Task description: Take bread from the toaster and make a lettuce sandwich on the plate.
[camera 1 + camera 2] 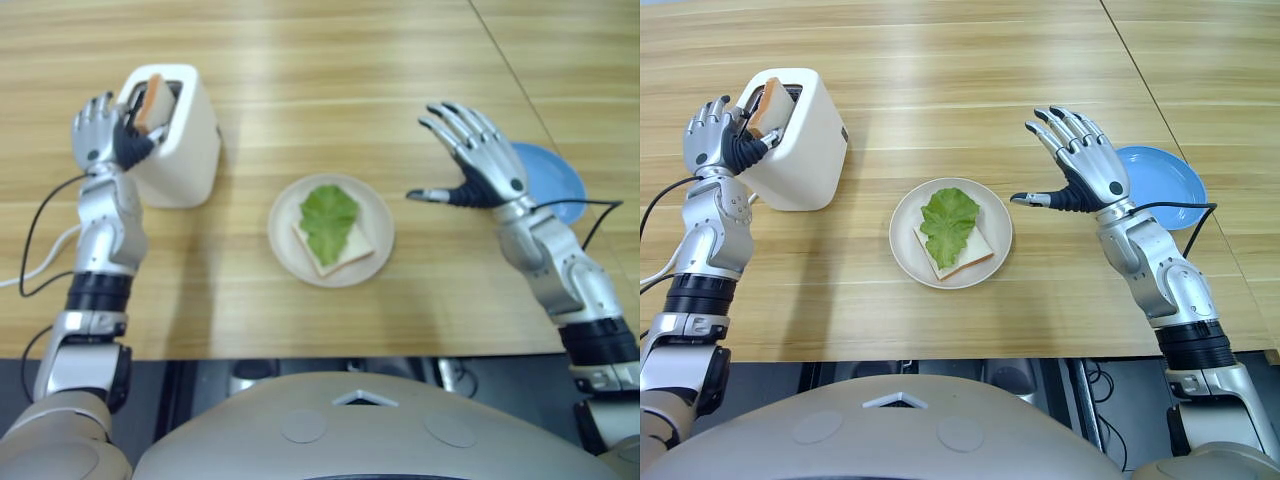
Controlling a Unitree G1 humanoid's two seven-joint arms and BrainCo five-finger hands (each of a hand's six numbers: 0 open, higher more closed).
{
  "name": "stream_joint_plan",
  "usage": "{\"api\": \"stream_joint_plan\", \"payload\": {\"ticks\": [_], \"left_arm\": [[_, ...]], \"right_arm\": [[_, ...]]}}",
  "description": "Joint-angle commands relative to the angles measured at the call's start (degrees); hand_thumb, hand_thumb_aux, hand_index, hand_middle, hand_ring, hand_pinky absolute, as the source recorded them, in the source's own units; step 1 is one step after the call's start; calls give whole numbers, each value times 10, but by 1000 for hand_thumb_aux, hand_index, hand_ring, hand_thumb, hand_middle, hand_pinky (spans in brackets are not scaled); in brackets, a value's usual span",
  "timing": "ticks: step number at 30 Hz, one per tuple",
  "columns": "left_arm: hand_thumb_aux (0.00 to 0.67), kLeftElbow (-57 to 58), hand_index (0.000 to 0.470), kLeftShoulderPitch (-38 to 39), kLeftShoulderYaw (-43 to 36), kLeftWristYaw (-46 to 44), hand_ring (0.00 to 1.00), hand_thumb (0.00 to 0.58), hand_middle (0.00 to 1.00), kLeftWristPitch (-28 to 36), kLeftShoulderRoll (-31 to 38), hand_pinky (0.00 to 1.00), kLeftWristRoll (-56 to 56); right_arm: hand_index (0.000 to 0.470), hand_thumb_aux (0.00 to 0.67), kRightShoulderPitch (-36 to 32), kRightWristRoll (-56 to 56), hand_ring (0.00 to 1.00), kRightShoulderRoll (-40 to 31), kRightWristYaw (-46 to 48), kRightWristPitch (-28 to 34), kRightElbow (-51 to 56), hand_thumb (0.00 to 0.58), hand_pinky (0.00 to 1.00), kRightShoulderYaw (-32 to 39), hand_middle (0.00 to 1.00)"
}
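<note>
Two risks are standing out to us. First, the left hand (100,135) is pinching the toaster slice (152,100) by one edge only, its fingers nearly fully spread. The slice is sticking partway out of the toaster (190,150) and leaning. We are judging that a pull off the slot's line is likely to jam the bread against the slot wall or drag the toaster across the table (940,80). So thin a pinch may also be letting the slice swing or drop on the way over.

Second, the lettuce (948,225) is lying loose on the bottom slice (975,262) on the plate (898,250). We are expecting a top slice set down skewed, or pushed sideways, to shove the leaf off.

Taking the plate as the dial's centre, the toaster is standing at ten o'clock. The left hand is sitting at the toaster's nine o'clock side, its forearm coming up from six o'clock. The right hand (1090,175) is hovering at two o'clock, well apart from the plate. Its back is facing up, its fingers are spread and holding nothing, and its thumb is pointing toward nine o'clock. Just beside it, at its three o'clock, a blue plate (1160,180) is lying.
</note>
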Motion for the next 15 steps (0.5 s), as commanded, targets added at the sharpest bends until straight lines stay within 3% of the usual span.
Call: {"api": "stream_joint_plan", "payload": {"ticks": [1,9,13,14,15], "left_arm": [[670,-10,460,5,0,23,0,580,0,-10,-1,0,-12],[670,-142,460,24,33,133,0,580,0,-73,0,0,-14],[670,-276,460,57,79,211,0,580,0,-144,-2,0,-15],[670,-301,460,60,87,206,1000,580,1000,-171,-9,1000,-48],[670,-315,460,62,92,199,1000,580,1000,-191,-14,1000,-74]], "right_arm": [[0,0,2,3,0,0,6,-1,9,0,0,-6,0],[0,0,4,-3,0,3,3,2,15,0,0,-3,0],[0,0,3,-1,0,3,1,1,23,0,0,-2,0],[0,0,4,-1,0,4,-1,0,26,0,0,-1,0],[0,0,5,0,0,4,-2,-1,28,0,0,-1,0]]}}
